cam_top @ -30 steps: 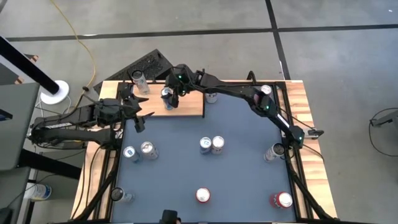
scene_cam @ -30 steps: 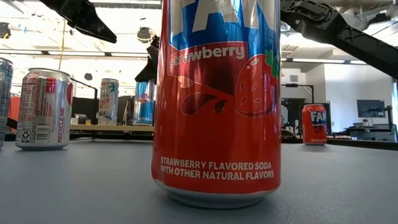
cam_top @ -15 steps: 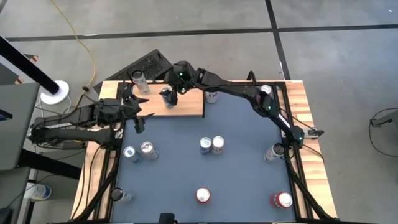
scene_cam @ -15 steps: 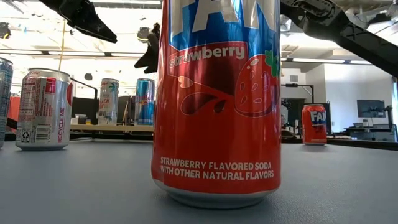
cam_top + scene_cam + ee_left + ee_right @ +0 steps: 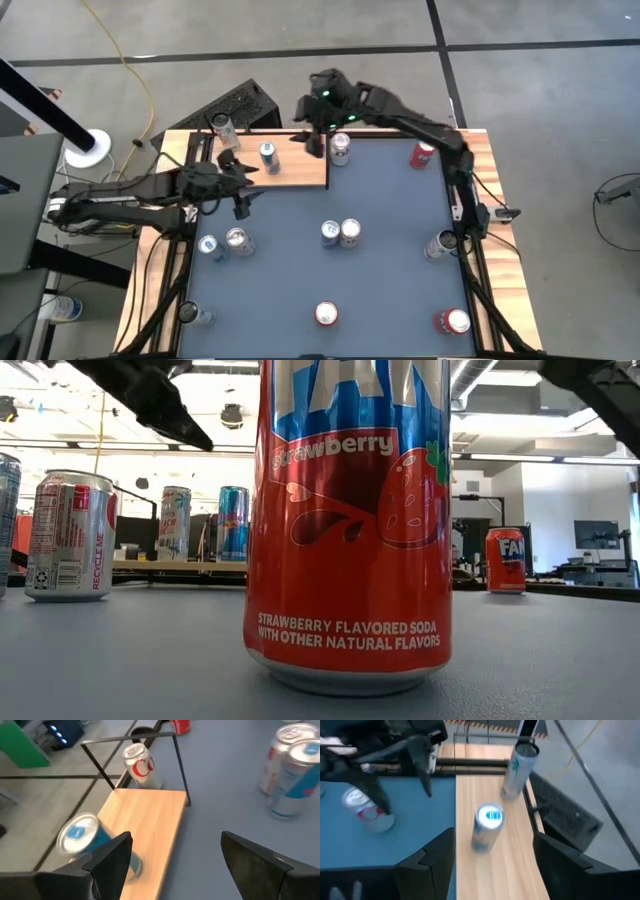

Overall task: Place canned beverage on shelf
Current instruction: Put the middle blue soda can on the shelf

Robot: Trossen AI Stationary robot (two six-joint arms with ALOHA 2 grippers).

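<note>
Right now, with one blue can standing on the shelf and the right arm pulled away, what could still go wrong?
The blue can stands on the shelf, and the open left gripper hovers close by, so a careless move might tip it. The open right gripper is near the red and white can beside the shelf's end and could knock it over.

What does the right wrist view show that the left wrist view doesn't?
Only the right wrist view: a tall silver can at the shelf's far end, and the left gripper. Only the left wrist view: two cans together on the blue table, and a red can standing farther off. Both: the blue can upright on the shelf, open fingers, a white-and-red can.
</note>
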